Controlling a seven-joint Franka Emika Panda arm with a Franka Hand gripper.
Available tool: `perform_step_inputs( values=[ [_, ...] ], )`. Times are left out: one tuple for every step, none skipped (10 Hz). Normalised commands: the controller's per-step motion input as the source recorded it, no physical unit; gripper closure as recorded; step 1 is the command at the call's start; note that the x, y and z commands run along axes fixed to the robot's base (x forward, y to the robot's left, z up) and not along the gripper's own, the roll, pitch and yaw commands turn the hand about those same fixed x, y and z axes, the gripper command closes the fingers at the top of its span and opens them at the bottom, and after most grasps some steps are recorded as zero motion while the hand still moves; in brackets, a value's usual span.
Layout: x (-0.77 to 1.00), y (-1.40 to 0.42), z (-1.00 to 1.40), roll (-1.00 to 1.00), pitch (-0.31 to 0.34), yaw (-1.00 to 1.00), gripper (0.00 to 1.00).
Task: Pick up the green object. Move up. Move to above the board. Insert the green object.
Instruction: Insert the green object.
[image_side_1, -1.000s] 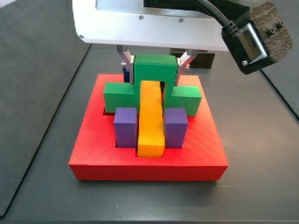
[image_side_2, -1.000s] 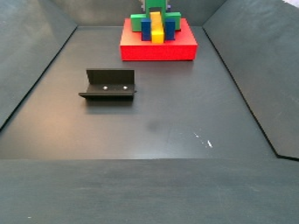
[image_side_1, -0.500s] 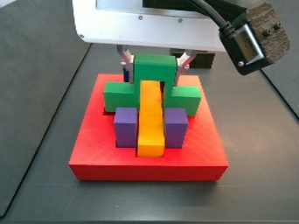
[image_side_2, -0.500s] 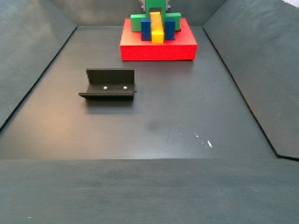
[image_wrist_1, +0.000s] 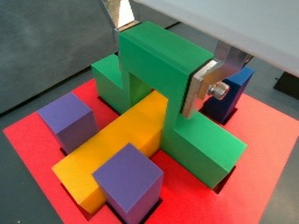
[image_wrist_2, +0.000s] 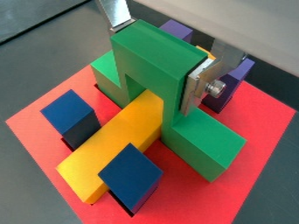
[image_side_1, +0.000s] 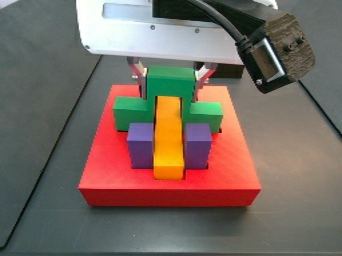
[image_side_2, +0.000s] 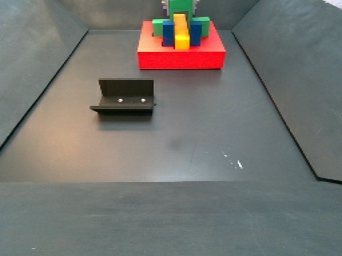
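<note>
Green object not yet seated on the board, hand clamped on it

The green object straddles the yellow bar, its two feet not yet down in the slots of the red board, so insertion is not yet done. The hand grips the raised middle cube from above, one silver finger flat against its side in both wrist views. Purple blocks flank the bar. What seems left is lining the green object up and pushing it down into the slots. The fixture stands well apart on the desk.
</note>
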Motion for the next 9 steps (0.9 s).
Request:
perform_step_inputs(
  values=[
    [0.31, -0.01, -0.12, 0.04, 0.000, 0.02, 1.00],
    [0.39, 0.00, -0.40, 0.01, -0.050, 0.01, 1.00],
    [0.25, 0.00, -0.56, 0.00, -0.131, 0.01, 1.00],
    [0.19, 0.00, -0.32, 0.00, -0.084, 0.02, 1.00],
    [0.17, 0.00, -0.29, 0.00, -0.057, 0.02, 1.00],
    [0.04, 0.00, -0.50, 0.00, -0.130, 0.01, 1.00],
    [0.00, 0.00, -0.63, -0.03, -0.169, 0.00, 1.00],
    [-0.01, 0.00, -0.77, 0.00, -0.210, 0.03, 1.00],
    [0.00, 0.00, -0.79, 0.01, -0.233, 0.05, 1.00]
  ],
)
